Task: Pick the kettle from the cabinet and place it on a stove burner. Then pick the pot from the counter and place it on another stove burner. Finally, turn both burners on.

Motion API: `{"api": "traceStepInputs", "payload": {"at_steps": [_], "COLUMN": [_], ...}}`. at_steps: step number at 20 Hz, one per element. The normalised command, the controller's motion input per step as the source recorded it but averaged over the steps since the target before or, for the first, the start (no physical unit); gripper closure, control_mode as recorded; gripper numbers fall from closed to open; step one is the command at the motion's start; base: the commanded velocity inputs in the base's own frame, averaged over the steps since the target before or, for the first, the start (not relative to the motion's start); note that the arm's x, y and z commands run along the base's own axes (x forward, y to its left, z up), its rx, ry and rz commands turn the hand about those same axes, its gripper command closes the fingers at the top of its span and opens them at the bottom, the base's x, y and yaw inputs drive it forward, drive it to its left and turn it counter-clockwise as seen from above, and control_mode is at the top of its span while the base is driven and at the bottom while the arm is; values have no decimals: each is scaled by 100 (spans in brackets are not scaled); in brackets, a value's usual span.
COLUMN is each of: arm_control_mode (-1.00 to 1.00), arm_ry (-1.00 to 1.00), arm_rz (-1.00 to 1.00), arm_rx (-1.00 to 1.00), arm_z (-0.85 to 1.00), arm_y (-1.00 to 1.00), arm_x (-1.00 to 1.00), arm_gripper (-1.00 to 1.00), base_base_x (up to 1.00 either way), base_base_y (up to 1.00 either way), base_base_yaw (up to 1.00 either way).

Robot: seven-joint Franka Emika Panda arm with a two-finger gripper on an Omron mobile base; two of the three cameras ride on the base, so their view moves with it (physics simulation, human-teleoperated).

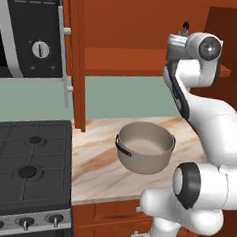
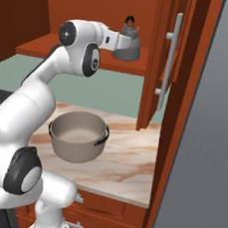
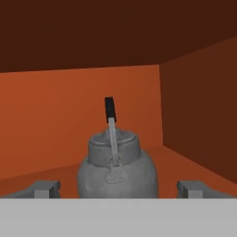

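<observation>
The small grey kettle (image 3: 118, 169) with its black arched handle stands upright on the shelf inside the reddish-brown cabinet (image 2: 38, 45). My gripper (image 3: 119, 190) is level with it, open, one dark fingertip on each side of the kettle body and apart from it. From the right base view the kettle (image 2: 128, 45) sits just past the hand (image 2: 113, 40). From the left, its handle (image 1: 185, 28) peeks above the wrist. The wide grey-beige pot (image 1: 144, 147) rests on the marble counter (image 1: 94, 169) below. Black burners (image 1: 35, 140) lie on the cooktop at left.
The cabinet door (image 2: 155, 65) with a silver bar handle (image 2: 168, 62) stands open to the right of the kettle. A microwave (image 1: 31, 29) hangs above the stove. Knobs (image 1: 25, 223) line the stove's silver front. Drawers (image 2: 105, 210) sit under the counter.
</observation>
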Motion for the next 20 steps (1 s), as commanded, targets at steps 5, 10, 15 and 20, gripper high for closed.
{"api": "traceStepInputs", "payload": {"at_steps": [5,10,15,20], "arm_control_mode": [-100,-100,-100,-100], "arm_ry": [0,0,0,0], "arm_rz": [4,3,2,1], "arm_rx": [0,0,0,0], "arm_z": [0,0,0,3], "arm_y": [-2,-12,-12,-13], "arm_x": [33,30,29,29], "arm_gripper": [-100,-100,-100,-100], "base_base_x": [0,0,0,0], "base_base_y": [0,0,0,0], "base_base_yaw": [0,0,0,0]}}
